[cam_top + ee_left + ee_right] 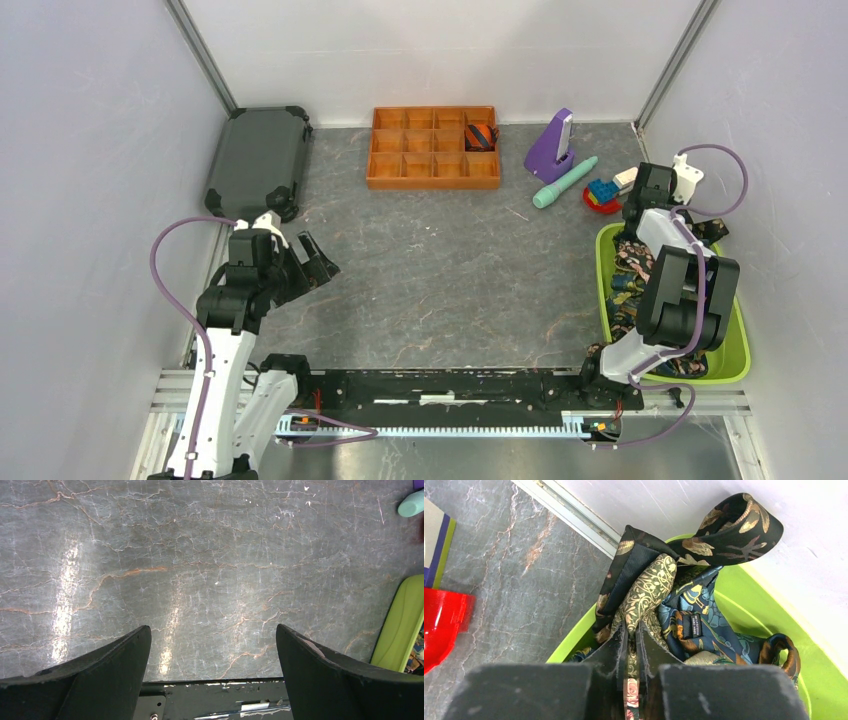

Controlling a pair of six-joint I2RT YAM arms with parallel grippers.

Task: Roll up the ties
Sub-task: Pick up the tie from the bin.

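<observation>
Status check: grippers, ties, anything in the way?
Left gripper open, empty, above table. Right gripper shut on olive-green tie in green bin. Other ties bunched against it.

Ties: one rolled striped tie (pixel 481 136); at least three tangled ties (pixel 694 605), full count unclear. One orange tray (pixel 433 183), twelve compartments. One green bin (pixel 737 340). One teal stick (pixel 564 182). One dark case (pixel 258 160).

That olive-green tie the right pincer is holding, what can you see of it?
The olive-green tie looks like soft woven fabric with a pale gold vine pattern. It is bent into a rounded fold, pinched by the shut right pincer above the lime bin. A black gold-leaf tie and a navy tie press against it.
</observation>
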